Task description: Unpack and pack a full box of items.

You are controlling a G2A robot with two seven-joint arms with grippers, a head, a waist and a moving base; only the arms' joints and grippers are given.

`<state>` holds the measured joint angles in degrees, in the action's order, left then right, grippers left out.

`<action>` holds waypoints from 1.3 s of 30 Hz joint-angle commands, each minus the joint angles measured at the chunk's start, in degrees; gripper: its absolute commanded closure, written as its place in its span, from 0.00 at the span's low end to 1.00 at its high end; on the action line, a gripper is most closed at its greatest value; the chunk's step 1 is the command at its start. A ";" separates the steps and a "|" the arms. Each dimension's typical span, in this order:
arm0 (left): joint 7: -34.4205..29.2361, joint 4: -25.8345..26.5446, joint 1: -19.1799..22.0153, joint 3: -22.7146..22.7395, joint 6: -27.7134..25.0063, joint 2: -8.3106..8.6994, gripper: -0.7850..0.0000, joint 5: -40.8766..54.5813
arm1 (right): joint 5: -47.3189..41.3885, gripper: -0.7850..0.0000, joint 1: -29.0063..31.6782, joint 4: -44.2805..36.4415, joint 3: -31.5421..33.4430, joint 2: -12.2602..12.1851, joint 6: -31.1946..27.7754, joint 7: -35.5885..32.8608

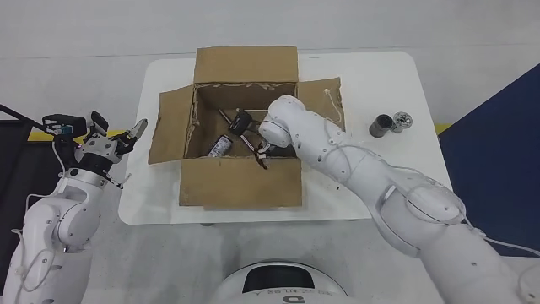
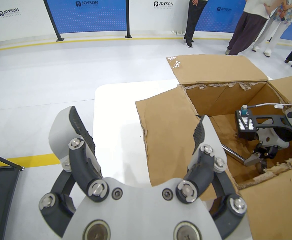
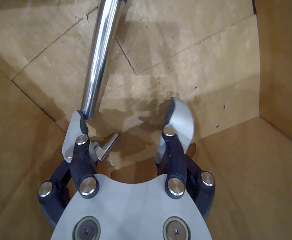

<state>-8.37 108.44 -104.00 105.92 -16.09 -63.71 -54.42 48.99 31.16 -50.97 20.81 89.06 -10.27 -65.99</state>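
Top view: hanging right end effector (image 3: 127, 111) wide open, empty, inside box (image 1: 240, 184) beside chrome rod (image 3: 99, 51); holding left end effector (image 2: 138, 116) open, empty, outside box.

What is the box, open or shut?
Open. All four flaps of the box are spread outward, and its floor shows.

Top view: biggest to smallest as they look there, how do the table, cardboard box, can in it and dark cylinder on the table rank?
1. table
2. cardboard box
3. can and dark cylinder look alike, so unranked.
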 commanded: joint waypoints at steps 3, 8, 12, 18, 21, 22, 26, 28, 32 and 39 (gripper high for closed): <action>0.00 0.00 0.00 0.00 0.00 0.00 0.00 0.00 | -0.03 1.00 0.46 -1.06 1.22 -0.46 -1.51 0.51; 0.00 0.00 0.00 0.00 0.00 0.00 0.00 0.00 | 0.28 1.00 2.03 -4.48 3.45 -2.09 -4.24 0.59; 0.00 0.00 0.00 0.00 0.00 0.00 0.00 0.00 | 0.61 1.00 3.84 -8.69 5.90 -3.94 -6.54 0.11; 0.00 0.00 0.00 0.00 0.00 0.00 0.00 0.00 | 2.96 1.00 7.78 -19.25 12.06 -7.77 -7.91 0.39; 0.00 0.00 0.00 0.00 0.00 0.00 0.00 0.00 | 5.35 1.00 11.32 -25.95 16.21 -10.02 -7.90 1.45; 0.00 0.00 0.00 0.00 0.00 0.00 0.00 0.00 | 6.14 1.00 12.62 -28.10 17.59 -10.72 -8.07 1.85; 0.00 0.00 0.00 0.00 0.00 0.00 0.00 0.00 | 8.25 1.00 17.48 -34.59 22.16 -12.88 -9.20 3.53; 0.00 0.00 0.00 0.00 0.00 0.00 0.00 0.00 | 8.65 1.00 19.22 -36.53 23.97 -13.61 -10.00 4.22; 0.00 0.00 0.00 0.00 0.00 0.00 0.00 0.00 | 8.02 1.00 21.19 -38.45 26.26 -14.48 -11.65 4.43; 0.00 0.00 0.00 0.00 0.00 0.00 0.00 0.00 | 1.07 0.53 20.03 -38.24 27.12 -14.46 -14.12 2.95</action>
<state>-8.37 108.44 -104.00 105.92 -16.09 -63.71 -54.42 50.98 51.73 -89.43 48.17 74.49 -24.40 -62.71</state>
